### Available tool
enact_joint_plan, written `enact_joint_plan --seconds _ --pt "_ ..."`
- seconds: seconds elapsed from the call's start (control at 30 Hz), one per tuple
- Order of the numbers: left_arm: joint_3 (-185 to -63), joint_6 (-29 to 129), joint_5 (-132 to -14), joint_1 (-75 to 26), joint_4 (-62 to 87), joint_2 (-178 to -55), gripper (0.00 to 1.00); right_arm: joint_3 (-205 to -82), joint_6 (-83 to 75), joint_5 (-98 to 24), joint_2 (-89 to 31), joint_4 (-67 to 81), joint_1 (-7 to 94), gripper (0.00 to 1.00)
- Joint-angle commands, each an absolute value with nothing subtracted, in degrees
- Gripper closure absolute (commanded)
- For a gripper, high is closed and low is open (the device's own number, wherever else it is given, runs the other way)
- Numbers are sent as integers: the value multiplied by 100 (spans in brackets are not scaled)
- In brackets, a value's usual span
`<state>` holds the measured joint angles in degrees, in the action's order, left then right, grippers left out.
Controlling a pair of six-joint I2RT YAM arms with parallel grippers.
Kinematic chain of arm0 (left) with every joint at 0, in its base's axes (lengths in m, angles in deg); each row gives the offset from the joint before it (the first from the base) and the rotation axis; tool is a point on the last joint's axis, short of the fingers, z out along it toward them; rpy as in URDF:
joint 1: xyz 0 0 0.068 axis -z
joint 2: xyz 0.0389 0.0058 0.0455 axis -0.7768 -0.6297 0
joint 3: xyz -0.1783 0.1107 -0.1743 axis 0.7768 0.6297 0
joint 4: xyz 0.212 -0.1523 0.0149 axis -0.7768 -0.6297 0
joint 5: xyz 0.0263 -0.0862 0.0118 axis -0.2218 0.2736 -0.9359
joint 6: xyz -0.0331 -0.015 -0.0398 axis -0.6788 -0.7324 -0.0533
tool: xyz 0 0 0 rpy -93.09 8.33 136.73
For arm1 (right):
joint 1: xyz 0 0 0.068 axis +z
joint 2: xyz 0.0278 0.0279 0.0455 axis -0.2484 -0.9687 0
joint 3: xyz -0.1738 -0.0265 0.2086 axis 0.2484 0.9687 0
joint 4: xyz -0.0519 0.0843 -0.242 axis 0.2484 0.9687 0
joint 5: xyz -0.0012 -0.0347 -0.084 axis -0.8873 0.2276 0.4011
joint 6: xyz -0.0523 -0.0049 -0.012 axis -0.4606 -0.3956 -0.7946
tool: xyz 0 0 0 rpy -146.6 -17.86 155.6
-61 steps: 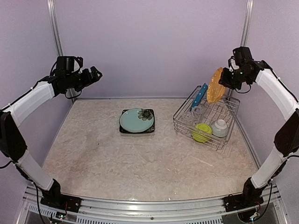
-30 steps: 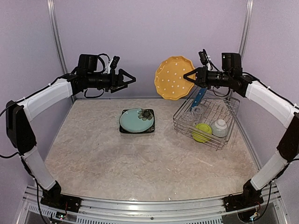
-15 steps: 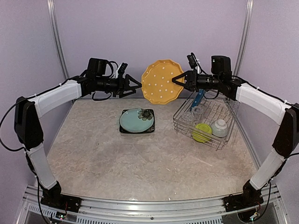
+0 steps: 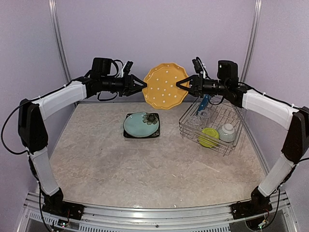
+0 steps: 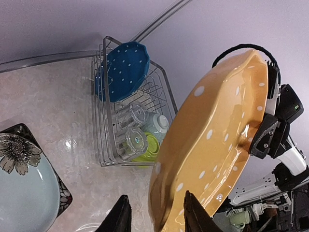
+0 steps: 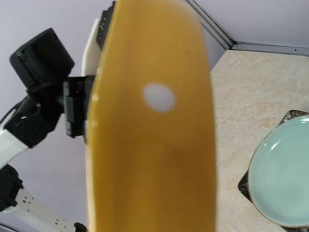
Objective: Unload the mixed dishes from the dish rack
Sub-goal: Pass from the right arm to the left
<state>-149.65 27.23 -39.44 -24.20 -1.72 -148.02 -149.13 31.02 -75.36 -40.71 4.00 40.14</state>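
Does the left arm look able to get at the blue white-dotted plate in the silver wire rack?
Unlikely. The left gripper straddles the yellow dotted plate that the right gripper holds aloft; both stand between it and the blue white-dotted plate in the silver wire rack.

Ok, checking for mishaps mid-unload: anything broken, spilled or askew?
Nothing stands out. The yellow plate is intact, held upright in the air between the right gripper and left gripper; nothing spilled around the dish rack.

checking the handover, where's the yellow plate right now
In the top view the yellow plate hangs in mid-air at back centre between the left gripper and right gripper, above the teal flowered plate.
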Motion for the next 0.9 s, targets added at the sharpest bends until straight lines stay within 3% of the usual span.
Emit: enact_joint_plan --seconds 0.0,0.17,0.4,0.5,0.63,0.8,0.87 --pt "-15120 2765 -3829 -2399 -66 -14975 66 -14987 3302 -7864 -4029 -709 4101 100" --pt "-15137 2788 -3718 -2399 -48 -15004 72 -14942 3504 -7968 -4090 -940 4103 100" --pt "-15089 2833 -3593 -2407 -136 -14946 100 -14928 3567 -8038 -4145 -998 4101 100" --pt "-14991 2759 -3615 -2441 -145 -14887 100 -14932 3520 -8008 -4154 -874 4093 100" --pt "-14781 2482 -3573 -2572 6 -14767 100 -14953 3363 -7876 -4150 -576 4072 75" --pt "-14525 2173 -3501 -2769 128 -14607 100 -15065 2836 -7268 -4107 381 3965 19" --pt "-14381 2077 -3490 -2857 166 -14593 100 -15048 2645 -6970 -4053 714 3878 11"
